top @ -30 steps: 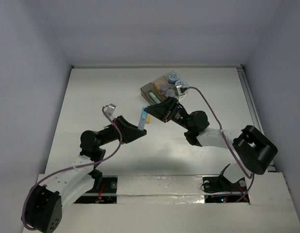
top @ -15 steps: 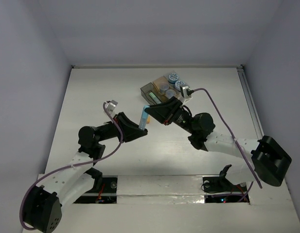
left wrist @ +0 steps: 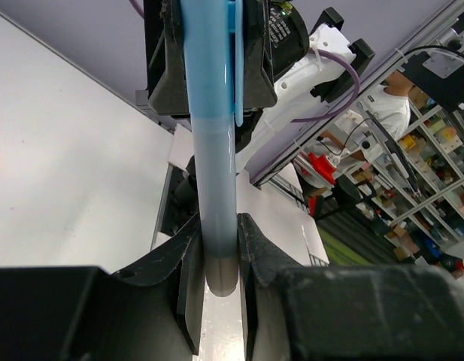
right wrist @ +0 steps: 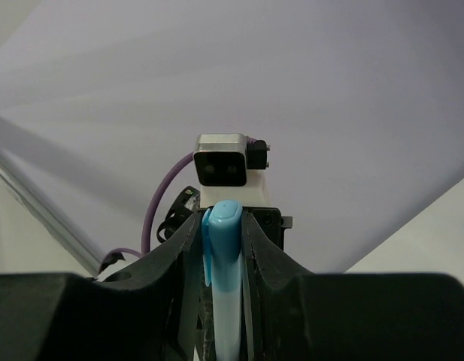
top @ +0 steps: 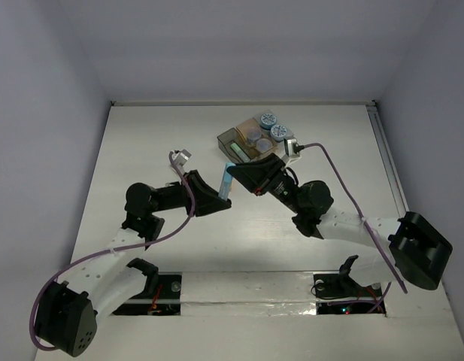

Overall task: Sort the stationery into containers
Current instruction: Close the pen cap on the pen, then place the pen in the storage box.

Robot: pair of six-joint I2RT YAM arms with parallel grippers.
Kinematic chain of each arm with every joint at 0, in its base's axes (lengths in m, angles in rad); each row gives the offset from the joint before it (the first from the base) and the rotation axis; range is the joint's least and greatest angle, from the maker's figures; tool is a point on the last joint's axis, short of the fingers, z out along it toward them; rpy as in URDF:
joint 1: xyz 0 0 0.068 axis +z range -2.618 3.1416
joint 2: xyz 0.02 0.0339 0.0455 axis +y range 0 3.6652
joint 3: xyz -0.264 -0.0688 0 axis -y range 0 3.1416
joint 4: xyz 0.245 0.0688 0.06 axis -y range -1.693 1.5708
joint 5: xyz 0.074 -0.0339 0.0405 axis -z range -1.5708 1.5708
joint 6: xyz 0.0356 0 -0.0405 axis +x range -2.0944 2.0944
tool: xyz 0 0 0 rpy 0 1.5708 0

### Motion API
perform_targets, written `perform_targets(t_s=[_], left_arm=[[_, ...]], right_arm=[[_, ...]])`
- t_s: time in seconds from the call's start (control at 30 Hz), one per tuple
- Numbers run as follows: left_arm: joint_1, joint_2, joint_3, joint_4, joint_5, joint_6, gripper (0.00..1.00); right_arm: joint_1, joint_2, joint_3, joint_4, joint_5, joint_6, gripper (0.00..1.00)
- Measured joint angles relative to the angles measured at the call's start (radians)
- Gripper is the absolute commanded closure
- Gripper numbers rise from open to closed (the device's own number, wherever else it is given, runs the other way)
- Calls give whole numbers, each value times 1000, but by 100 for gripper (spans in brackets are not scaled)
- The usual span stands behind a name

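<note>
A light blue pen (top: 225,181) with a darker blue clipped cap hangs above the table's middle, held at both ends. My left gripper (top: 216,198) is shut on its pale lower end (left wrist: 219,248). My right gripper (top: 237,172) is shut on the capped end (right wrist: 223,233). The left wrist view shows the right gripper's fingers (left wrist: 165,68) around the cap. The containers (top: 228,140) stand just behind at the far centre, holding two blue-and-white rolls (top: 268,119), purplish cylinders (top: 251,135) and a green stick (top: 235,149).
The left wrist camera (right wrist: 222,161) faces the right wrist view straight on. Both arms meet over the table's middle, close in front of the containers. White walls enclose the table; a rail (top: 383,143) runs along its right edge.
Both grippers keep hold of the pen, which has drifted slightly right. The left arm reached further right; the right arm's elbow swung out to the right.
</note>
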Motion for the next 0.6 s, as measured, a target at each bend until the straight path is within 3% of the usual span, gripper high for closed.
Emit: perform_targets(t_s=[0.03,0.1,0.13,0.23,0.4,0.5,0.53,0.6], left_arm=[[0,3,0,-5,1,1,100],[-3,13,0,-3,-1,0,100],[-4,19,0,-2,-3,0,100],[11,36,3,80,-165,5,100],[16,82,0,111,-336,42,100],[16,185,1,116,-417,54,100],[16,235,7,110,-443,55,100],[16,346,34,85,-487,53,100]], right_arm=[[0,-5,-6,0,6,-1,94],[0,-27,-12,-11,26,-6,57],[1,-47,-15,-35,38,-9,30],[31,-117,-50,-273,14,-40,8],[33,-342,-104,-674,117,-97,4],[25,-530,-106,-791,229,-149,14],[23,-584,-106,-824,266,-169,31],[19,-660,-106,-883,333,-209,76]])
